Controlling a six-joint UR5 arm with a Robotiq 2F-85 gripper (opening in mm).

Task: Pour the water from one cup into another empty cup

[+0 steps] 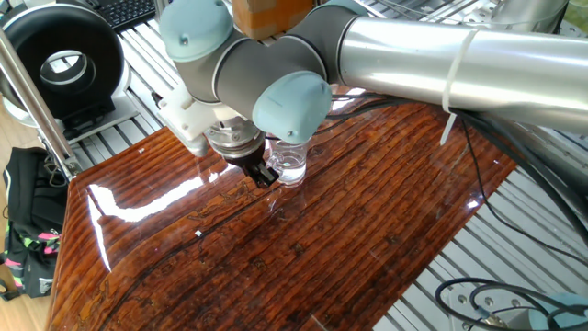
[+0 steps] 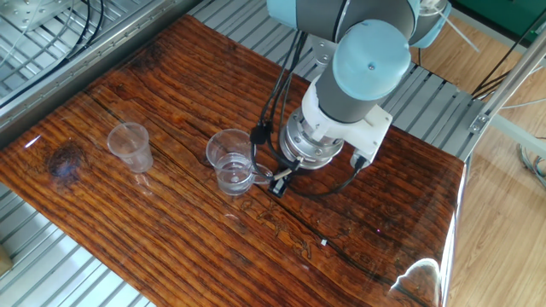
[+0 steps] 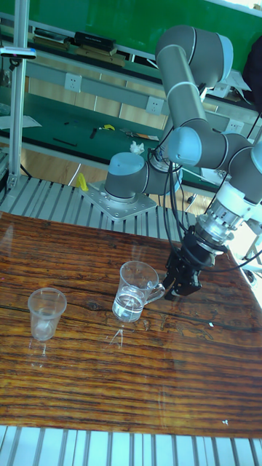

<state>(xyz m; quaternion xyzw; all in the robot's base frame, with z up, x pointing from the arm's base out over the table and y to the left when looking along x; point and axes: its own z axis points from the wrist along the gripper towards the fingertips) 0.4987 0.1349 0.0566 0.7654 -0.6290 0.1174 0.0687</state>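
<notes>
The glass mug stands upright on the wooden table with a little water in its bottom. Its handle points toward my gripper. The black fingertips sit right at the handle's outer end, low over the table; how far apart they are does not show. The mug also shows just right of the gripper in one fixed view. The small handleless empty cup stands upright left of the mug, also seen in the tall view. My arm hides it in one fixed view.
Black cables run down along the wrist above the mug. Metal slatted framing borders the table. A black round device and a bag lie beyond the table's left edge.
</notes>
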